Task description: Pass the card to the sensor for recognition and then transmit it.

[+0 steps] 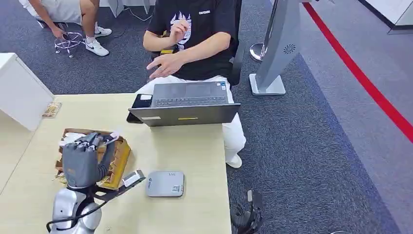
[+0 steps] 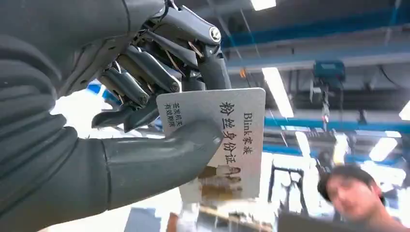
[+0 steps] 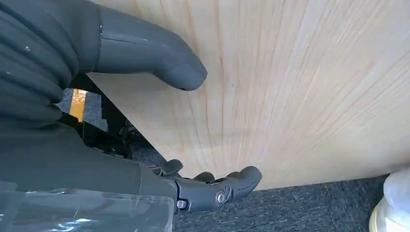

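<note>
A pale wooden worktop (image 1: 195, 146) stands on dark grey carpet, with an open laptop (image 1: 187, 102) at its far edge and a seated person (image 1: 195, 44) behind it. The left hand (image 1: 83, 158) is raised over a shallow cardboard box (image 1: 119, 158) of small items, and its wrist view shows the card (image 2: 227, 145) pinched between the thumb, pressed on the printed face, and the fingers (image 2: 145, 72) behind it, near one end so most of the card stands free. The flat grey sensor (image 1: 165, 184) lies on the worktop just beside the box, apart from the card. The card looks thin, light and stiff with a smooth face, so it could slide or pivot in a pinch; holding it near an edge seems sensible, leaving the bulk free to lay over the sensor. The right hand (image 3: 183, 125) hangs beside the worktop's edge, fingers apart and holding nothing.
</note>
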